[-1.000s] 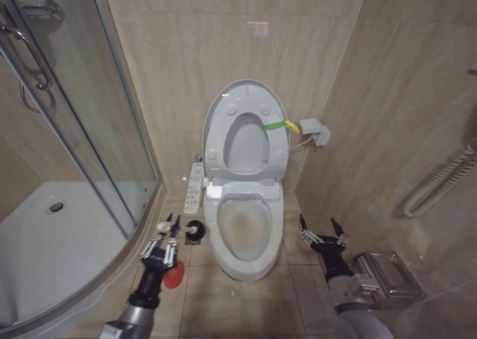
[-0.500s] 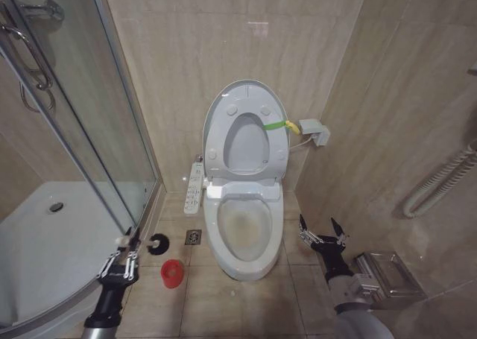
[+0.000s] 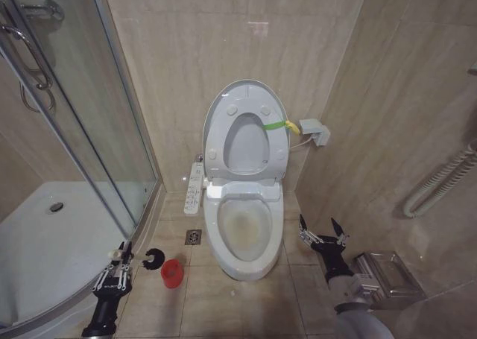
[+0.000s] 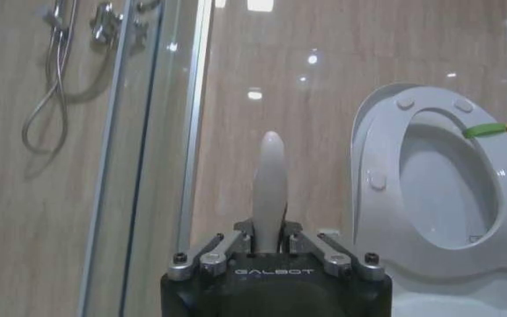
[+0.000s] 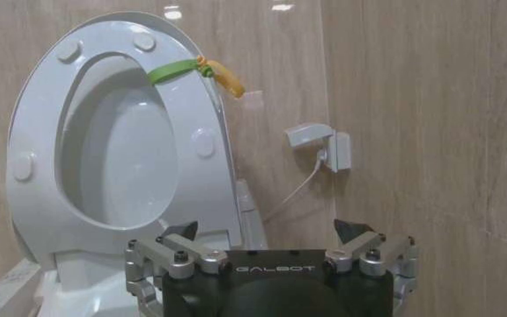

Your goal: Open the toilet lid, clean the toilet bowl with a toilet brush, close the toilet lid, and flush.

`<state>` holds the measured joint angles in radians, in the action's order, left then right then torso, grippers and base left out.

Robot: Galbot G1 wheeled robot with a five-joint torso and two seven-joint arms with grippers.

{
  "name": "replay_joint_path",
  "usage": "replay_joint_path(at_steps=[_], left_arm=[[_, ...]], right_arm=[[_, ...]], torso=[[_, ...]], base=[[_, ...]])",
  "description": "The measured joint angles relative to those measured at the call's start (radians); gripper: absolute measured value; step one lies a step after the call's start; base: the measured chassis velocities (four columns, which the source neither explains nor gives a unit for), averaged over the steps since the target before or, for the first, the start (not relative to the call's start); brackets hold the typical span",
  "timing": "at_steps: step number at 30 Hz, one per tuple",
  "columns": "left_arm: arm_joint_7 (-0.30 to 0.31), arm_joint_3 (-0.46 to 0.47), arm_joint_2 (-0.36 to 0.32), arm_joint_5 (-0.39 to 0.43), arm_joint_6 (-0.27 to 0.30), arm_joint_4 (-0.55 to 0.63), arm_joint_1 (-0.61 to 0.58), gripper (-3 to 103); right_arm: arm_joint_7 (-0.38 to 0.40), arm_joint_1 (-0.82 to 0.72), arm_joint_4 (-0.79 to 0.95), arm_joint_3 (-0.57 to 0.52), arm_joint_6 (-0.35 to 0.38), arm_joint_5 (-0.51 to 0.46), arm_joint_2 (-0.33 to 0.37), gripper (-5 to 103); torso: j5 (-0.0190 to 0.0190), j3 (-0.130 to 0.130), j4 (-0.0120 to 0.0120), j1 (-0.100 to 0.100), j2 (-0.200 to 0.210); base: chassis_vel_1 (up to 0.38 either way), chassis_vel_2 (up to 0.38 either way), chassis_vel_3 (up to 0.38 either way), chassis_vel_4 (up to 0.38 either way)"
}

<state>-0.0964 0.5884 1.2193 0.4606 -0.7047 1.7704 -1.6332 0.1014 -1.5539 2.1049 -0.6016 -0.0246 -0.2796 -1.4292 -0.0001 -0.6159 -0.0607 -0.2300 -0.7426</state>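
- My left hand (image 3: 118, 263) is pinching the toilet brush (image 3: 153, 258) by its pale handle (image 4: 269, 191), low by the shower's glass door (image 3: 89, 130), so the dark head is hanging near the red cup (image 3: 172, 273).
- The toilet lid (image 3: 246, 130) is standing upright against the wall, leaving the toilet bowl (image 3: 244, 231) exposed.
- My right hand (image 3: 323, 237) is waiting spread beside the bowl.
- I cannot tell whether the bristles are touching the floor.

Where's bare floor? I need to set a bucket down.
Free: tiles in front of the toilet bowl, and between it and the right end effector. Crowded: left of the bowl, with red cup, toilet brush, floor drain, left end effector.
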Motion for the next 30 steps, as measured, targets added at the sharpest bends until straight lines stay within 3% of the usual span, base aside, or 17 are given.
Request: replay_joint_path(at_steps=[8,16,21,30], left_arm=[[-0.024,-0.063,-0.06,0.117,0.022,-0.203,0.155,19],[-0.038,-0.139,-0.106,0.176,0.063,-0.343,0.259,19],[-0.042,-0.18,-0.117,0.182,0.093,-0.404,0.31,19],[-0.063,-0.224,-0.12,0.157,0.084,-0.568,0.421,19]], right_arm=[[0.0,0.0,0.0,0.0,0.0,0.0,0.0,100],[0.0,0.0,0.0,0.0,0.0,0.0,0.0,100],[0.0,0.0,0.0,0.0,0.0,0.0,0.0,100],[0.0,0.0,0.0,0.0,0.0,0.0,0.0,100]], torso=[[0.0,0.0,-0.0002,0.0,0.0],[0.0,0.0,0.0,0.0,0.0],[0.0001,0.0,0.0,0.0,0.0],[0.0001,0.0,0.0,0.0,0.0]], base=[[0.0,0.0,0.0,0.0],[0.0,0.0,0.0,0.0],[0.0,0.0,0.0,0.0],[0.0,0.0,0.0,0.0]])
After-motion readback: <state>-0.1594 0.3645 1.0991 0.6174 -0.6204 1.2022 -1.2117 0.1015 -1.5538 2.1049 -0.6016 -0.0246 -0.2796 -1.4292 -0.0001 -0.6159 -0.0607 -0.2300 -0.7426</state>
